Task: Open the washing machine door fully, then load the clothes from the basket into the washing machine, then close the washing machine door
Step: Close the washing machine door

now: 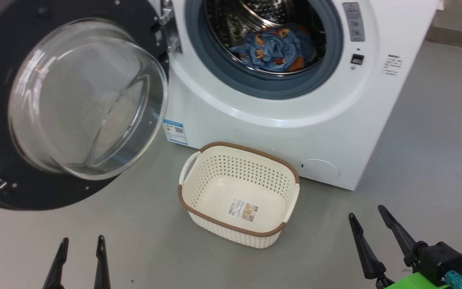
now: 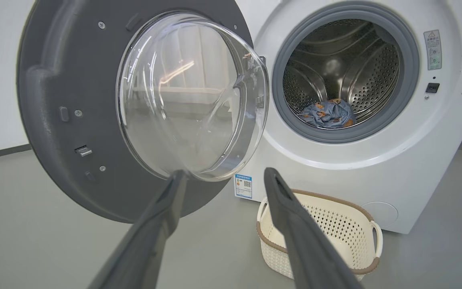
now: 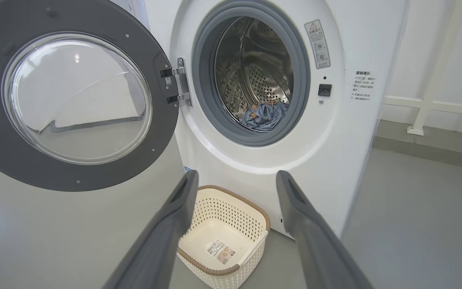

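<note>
The clothes (image 1: pixel 273 50), a blue bundle printed with orange faces, lie at the bottom of the steel drum (image 1: pixel 255 16) inside the washing machine (image 1: pixel 295 132). Its door (image 1: pixel 86 96) hangs swung wide open to the left. The basket (image 1: pixel 255 151) stands on the grey floor (image 1: pixel 415 160) just in front of the machine, a sticker (image 1: pixel 243 210) on its bare bottom. The left jaws and the right jaws are both spread wide and empty, apart from the basket.
</note>
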